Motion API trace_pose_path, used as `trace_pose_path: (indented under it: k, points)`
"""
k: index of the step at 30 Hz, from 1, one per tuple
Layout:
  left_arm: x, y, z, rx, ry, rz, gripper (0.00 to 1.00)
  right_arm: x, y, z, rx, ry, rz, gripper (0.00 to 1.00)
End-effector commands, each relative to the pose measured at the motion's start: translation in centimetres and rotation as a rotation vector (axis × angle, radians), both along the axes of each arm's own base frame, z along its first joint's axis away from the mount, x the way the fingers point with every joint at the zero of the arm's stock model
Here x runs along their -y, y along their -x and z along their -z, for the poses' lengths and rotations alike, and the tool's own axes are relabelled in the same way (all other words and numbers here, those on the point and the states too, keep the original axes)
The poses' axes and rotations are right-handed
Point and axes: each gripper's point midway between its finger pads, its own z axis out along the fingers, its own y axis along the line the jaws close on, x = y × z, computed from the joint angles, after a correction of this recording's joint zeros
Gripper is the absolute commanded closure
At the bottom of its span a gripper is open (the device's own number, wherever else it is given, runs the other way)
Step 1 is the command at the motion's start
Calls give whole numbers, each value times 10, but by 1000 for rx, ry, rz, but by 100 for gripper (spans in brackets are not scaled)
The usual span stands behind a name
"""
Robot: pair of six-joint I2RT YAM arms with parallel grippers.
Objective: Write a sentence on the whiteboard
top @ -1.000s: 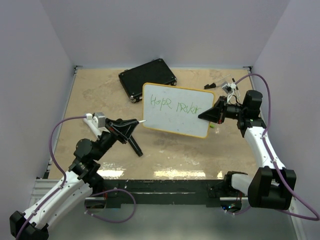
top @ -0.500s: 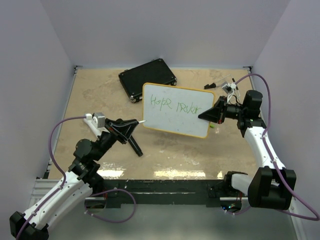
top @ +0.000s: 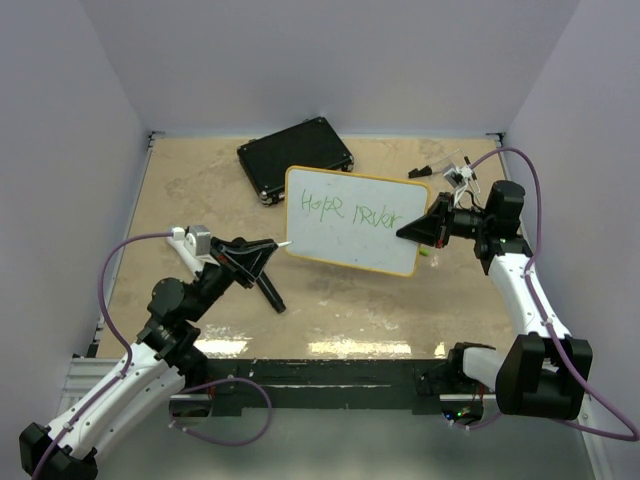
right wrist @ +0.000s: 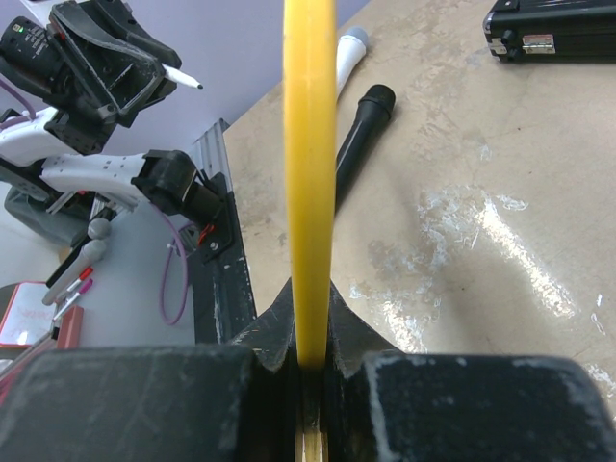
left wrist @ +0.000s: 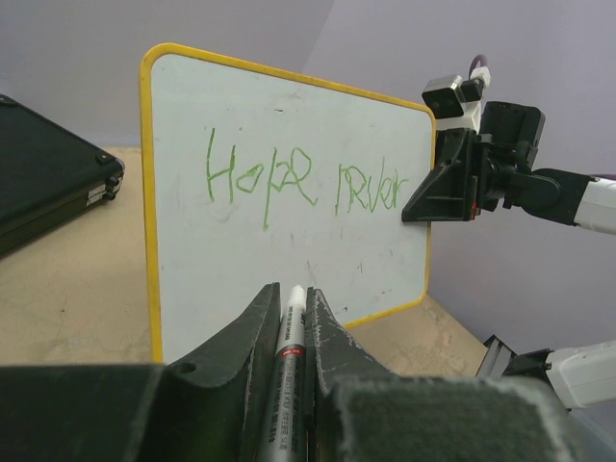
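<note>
The whiteboard (top: 350, 235) stood off the table (top: 200, 190), tilted with its white face toward the left arm. The right claw (top: 415, 230) was closed tight on the middle of its right edge. In the right wrist view the yellow rim (right wrist: 308, 144) ran straight up from between the pinched fingers (right wrist: 274, 332), seen edge-on.

The sentence (top: 350, 212) ran in thin green letters across the upper half of the board. From the left wrist (left wrist: 298, 183) it read as two words, something like "Hope never", and the lower half of the face was bare.

The left claw (top: 270, 245) was narrowed onto a marker (top: 283, 243), gripping its barrel, with the white tip sticking out past the fingertips. The tip pointed at the board's lower left part (left wrist: 289, 241). The right wrist view showed a gap between the tip (right wrist: 183, 79) and the plane of the board, so the marker was near it but not touching.

A black case (top: 297, 155) lay flat on the table behind the board's upper left corner, partly hidden by it. A black tube (top: 270, 293) lay on the table under the left claw.
</note>
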Motion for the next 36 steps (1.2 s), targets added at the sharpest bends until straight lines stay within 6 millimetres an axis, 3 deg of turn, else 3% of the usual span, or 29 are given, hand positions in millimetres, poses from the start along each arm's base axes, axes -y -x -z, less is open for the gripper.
trace_pose_path:
  k: [1,36]
  points:
    - [-1,1,-7,12,34,3,100,-1,9,-17,85,-14,-59,100]
    - [6,5,2,-7,26,50,100,0,9,-17,85,-13,-54,100]
